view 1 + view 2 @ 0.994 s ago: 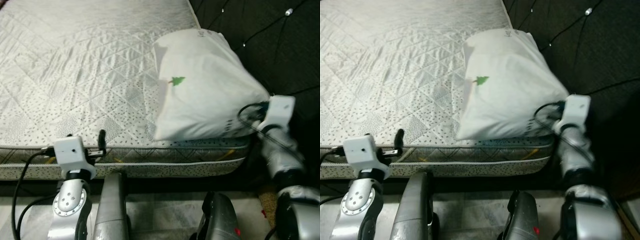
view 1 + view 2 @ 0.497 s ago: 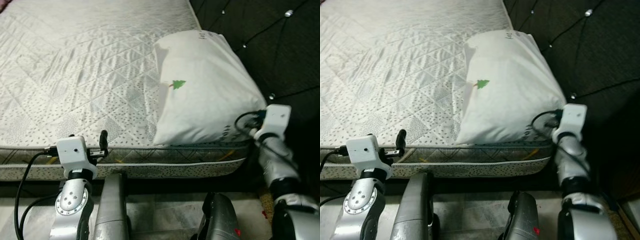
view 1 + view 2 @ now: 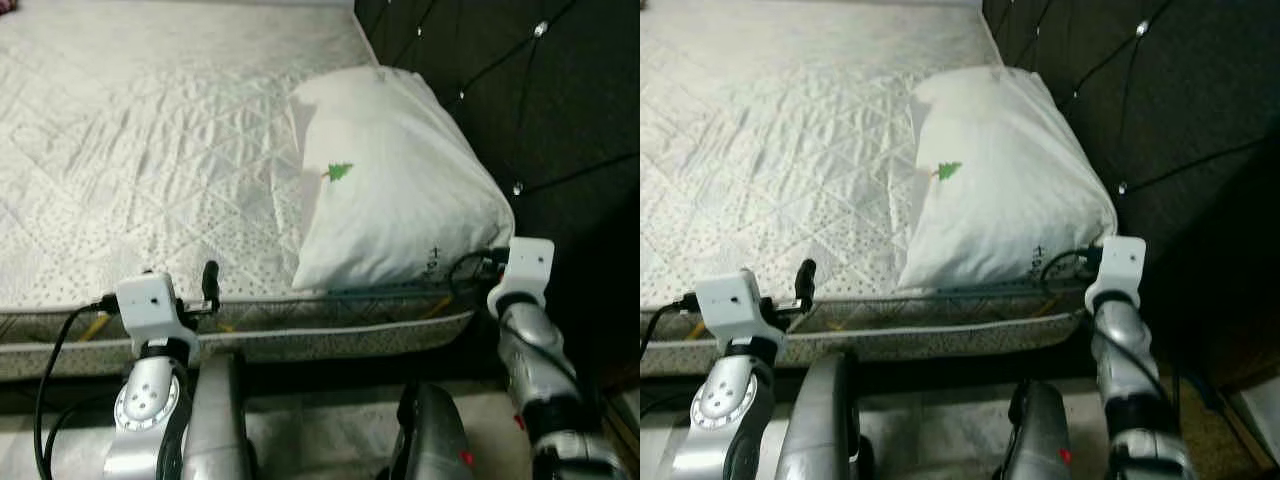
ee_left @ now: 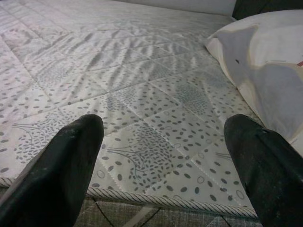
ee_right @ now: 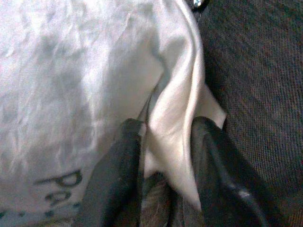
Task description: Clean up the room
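Fingers of our right gripper (image 5: 165,161) pinch what looks like a corner of the white pillow with a green tree print (image 3: 395,190). It lies on the quilted grey-white mattress (image 3: 150,150); our left gripper (image 4: 161,161) hovers spread wide over the edge.

Pillow (image 3: 395,195) on mattress (image 3: 150,150) at 2 o'clock, against headboard (image 3: 540,110) at 3. Left gripper (image 4: 161,165) at 7, over mattress's near edge. Right gripper (image 5: 163,156) at 4, at pillow's near corner.

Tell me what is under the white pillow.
The pillow lies on the quilted mattress, against the dark tufted headboard. The right gripper pinches its corner fabric. Anything beneath the pillow is covered.
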Controlling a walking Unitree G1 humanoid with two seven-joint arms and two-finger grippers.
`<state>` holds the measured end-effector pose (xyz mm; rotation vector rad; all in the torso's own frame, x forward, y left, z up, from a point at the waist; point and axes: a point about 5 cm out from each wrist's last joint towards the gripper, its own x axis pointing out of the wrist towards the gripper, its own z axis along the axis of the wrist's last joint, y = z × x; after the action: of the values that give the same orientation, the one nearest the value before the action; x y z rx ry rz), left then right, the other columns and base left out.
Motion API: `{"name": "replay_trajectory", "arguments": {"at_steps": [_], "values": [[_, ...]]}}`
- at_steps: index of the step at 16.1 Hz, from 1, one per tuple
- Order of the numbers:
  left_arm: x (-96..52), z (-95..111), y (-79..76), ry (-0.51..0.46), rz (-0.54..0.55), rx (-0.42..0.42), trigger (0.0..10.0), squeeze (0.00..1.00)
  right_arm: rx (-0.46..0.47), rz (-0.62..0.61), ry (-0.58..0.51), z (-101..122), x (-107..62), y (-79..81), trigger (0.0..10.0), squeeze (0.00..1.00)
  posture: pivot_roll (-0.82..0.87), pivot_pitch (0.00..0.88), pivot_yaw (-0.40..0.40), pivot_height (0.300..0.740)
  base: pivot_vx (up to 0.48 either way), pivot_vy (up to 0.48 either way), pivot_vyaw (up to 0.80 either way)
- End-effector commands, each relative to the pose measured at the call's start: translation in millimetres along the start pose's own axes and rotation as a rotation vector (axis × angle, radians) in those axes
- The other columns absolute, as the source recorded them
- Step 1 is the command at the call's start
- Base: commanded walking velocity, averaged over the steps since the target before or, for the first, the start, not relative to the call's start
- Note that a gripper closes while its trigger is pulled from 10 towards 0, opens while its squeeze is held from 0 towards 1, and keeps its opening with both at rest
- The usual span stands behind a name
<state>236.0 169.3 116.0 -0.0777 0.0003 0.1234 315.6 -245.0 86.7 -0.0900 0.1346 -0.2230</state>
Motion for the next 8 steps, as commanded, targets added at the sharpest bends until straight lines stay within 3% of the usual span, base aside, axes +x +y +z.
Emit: {"name": "replay_trajectory", "arguments": {"at_steps": [1, 3, 4, 8], "values": [[-1.8, 0, 0.9, 0.008, 0.009, 0.002, 10.0, 0.0, -0.01, 0.016, -0.023, 1, -6.2, 4.5, 10.0, 1.0, 0.0, 0.085, -0.055, 0.529, 0.0, 0.0, 0.0], [-2.2, 0, 0.0, 0.005, 0.001, 0.002, 10.0, 0.0, -0.018, 0.042, -0.043, 1, -12.2, 9.7, 10.0, 1.0, 0.0, 0.088, -0.051, 0.529, 0.0, 0.0, 0.0], [-3.3, 0, 0.8, 0.005, 0.003, -0.024, 10.0, 0.0, -0.007, 0.094, -0.082, 4, -22.6, 20.5, 10.0, 1.0, -0.01, 0.086, -0.046, 0.529, 0.0, 0.0, 0.0], [-2.6, 0, 2.2, 0.003, 0.017, 0.003, 10.0, 0.0, 0.009, 0.262, -0.214, 26, -46.3, 52.7, 10.0, 1.0, -0.01, 0.082, -0.038, 0.529, 0.0, 0.0, 0.0]]}}
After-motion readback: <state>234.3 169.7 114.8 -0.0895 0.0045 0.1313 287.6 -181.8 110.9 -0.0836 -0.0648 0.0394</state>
